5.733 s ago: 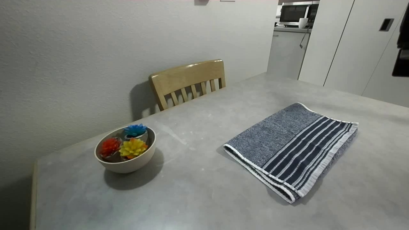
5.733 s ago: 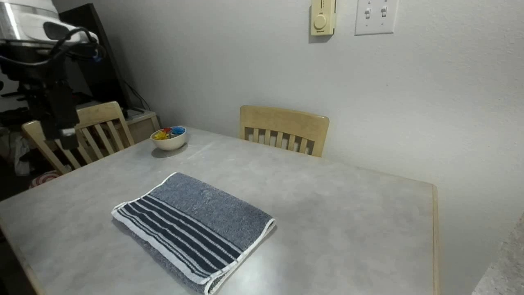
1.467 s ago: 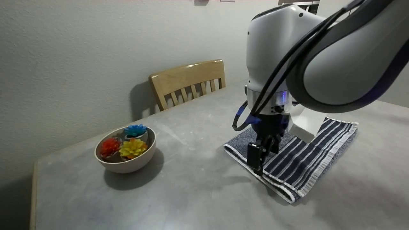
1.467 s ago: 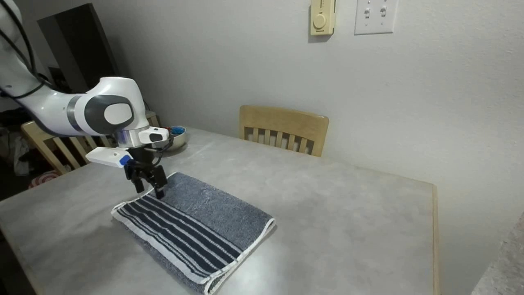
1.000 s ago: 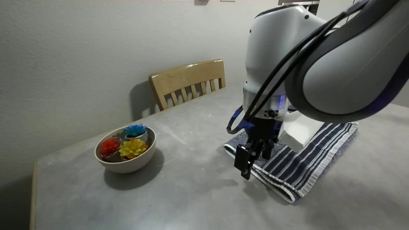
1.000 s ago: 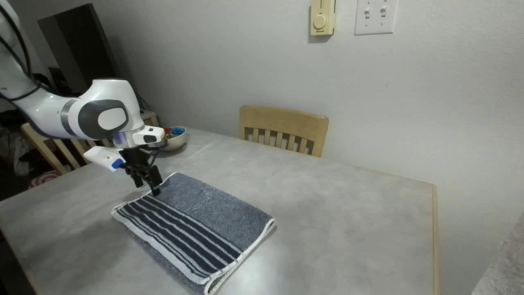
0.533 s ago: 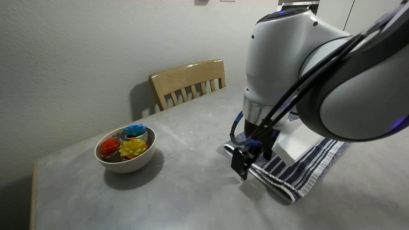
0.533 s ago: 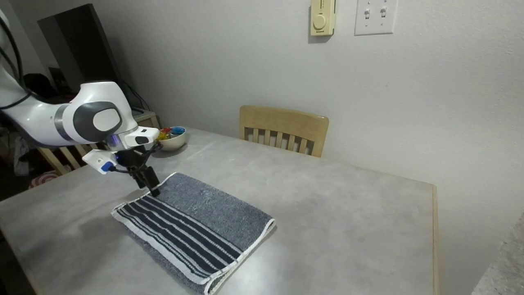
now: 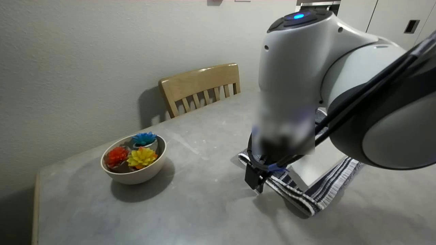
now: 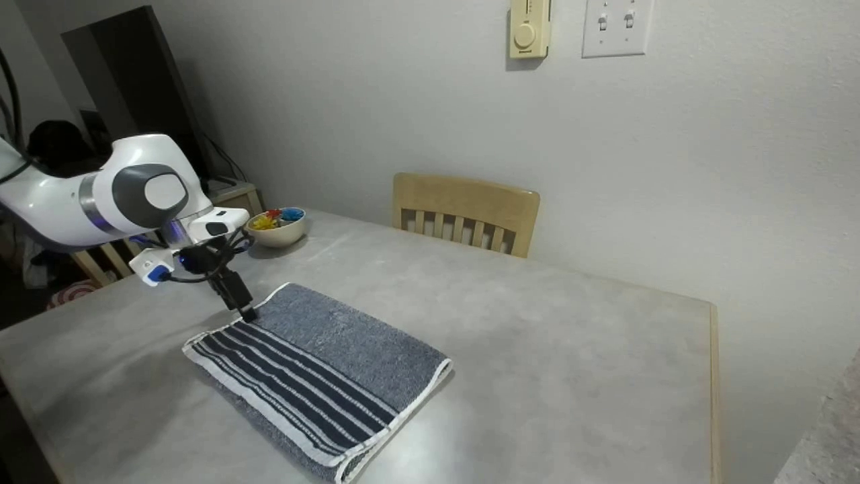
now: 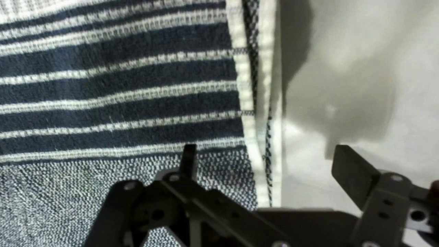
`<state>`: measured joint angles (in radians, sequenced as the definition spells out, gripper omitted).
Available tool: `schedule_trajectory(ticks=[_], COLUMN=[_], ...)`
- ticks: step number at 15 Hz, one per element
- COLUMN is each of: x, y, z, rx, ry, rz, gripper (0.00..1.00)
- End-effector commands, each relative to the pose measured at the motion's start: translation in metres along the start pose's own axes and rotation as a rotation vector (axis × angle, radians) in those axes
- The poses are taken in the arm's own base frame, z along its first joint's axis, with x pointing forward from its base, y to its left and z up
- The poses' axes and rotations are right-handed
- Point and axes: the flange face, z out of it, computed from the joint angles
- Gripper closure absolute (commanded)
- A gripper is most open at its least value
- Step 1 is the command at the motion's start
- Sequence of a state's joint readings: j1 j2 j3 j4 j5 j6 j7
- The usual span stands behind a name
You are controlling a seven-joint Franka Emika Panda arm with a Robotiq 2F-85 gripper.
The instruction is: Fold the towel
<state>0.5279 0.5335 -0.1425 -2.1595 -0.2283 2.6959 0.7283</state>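
Spread wide apart, the hand (image 11: 265, 149) is held over one edge of the towel (image 10: 322, 376) laid on the desk (image 10: 571, 376).

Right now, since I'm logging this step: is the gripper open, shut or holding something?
Gripper: open, holding nothing, its jaws apart across an edge of the towel.

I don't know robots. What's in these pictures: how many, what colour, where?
towel: one, blue-grey, navy-and-white stripes, on table
table: one, grey, beside wall
bowl: one, off-white, on table
potted plants: three; red, yellow, blue; in bowl
chairs: two, light wood, at table
thermostat: one, cream, on wall
switch plate: one, white, on wall
panel: one, black, background
doors: count unclear, white, background
clutter: count unclear, dark, background
robot arm: one, white and grey, over table
gripper: one, black, open, at towel's edge
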Motion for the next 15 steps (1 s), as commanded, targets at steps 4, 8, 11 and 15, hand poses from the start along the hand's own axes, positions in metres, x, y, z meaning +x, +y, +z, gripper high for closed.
schedule_trajectory(ticks=[4,8,11,15], x=[-0.0075,-0.0084,-0.0096,-0.0103], y=[0.0028,0.0040,0.0052,0.0060], z=[0.0030,0.0034,0.0050,0.0062], rx=[-0.093,-0.124,-0.157,-0.180], ry=[0.002,0.004,0.005,-0.003], rz=[0.029,0.025,0.036,0.038], gripper=[0.00,0.00,0.00,0.25])
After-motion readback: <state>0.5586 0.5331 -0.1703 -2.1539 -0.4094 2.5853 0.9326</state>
